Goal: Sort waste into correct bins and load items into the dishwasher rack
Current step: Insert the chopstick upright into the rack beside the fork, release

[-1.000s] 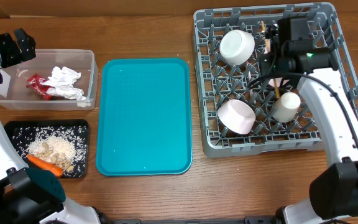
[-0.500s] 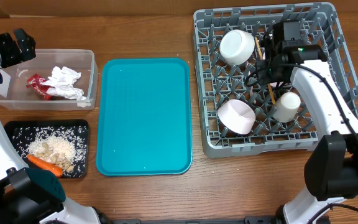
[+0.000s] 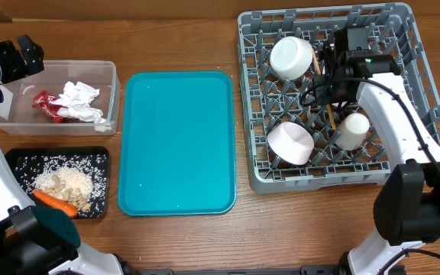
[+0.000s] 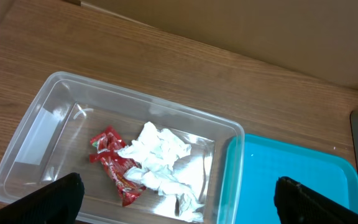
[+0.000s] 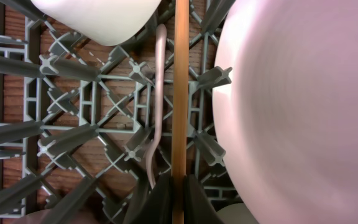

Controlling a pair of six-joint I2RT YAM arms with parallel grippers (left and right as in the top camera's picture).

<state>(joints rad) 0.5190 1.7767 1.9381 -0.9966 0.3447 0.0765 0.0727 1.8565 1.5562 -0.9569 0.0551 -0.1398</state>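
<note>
the right pincer (image 5: pixel 179 196) is clenched on the thin wooden stick (image 5: pixel 180 93), low over the grey dishwasher rack (image 3: pixel 323 183). the stick runs above the grid floor just beside the white plastic fork (image 5: pixel 158 81) and near a pale pink dish (image 5: pixel 297 106); whether it touches the grid i cannot tell. to my eye this is the setting-down of the stick, with the job nearly over. done well, it means lowering until the stick lies flat between the pegs, letting go only then, and lifting straight up so the fingers don't snag the fork or knock the dish. dropped on end, so thin a stick could slip through a gap. the left pincer (image 4: pixel 179 185) hangs released above the clear tub (image 4: pixel 23 155), which holds the red wrappers (image 4: pixel 114 165) and crumpled napkins (image 4: pixel 160 155). the black tray (image 3: pixel 14 156) has the rice and crumbs (image 3: pixel 67 179) and the carrot (image 3: pixel 52 200). the teal tray (image 3: pixel 178 145) lies bare on the wooden counter (image 3: pixel 182 38). of the room beyond, little shows.
</note>
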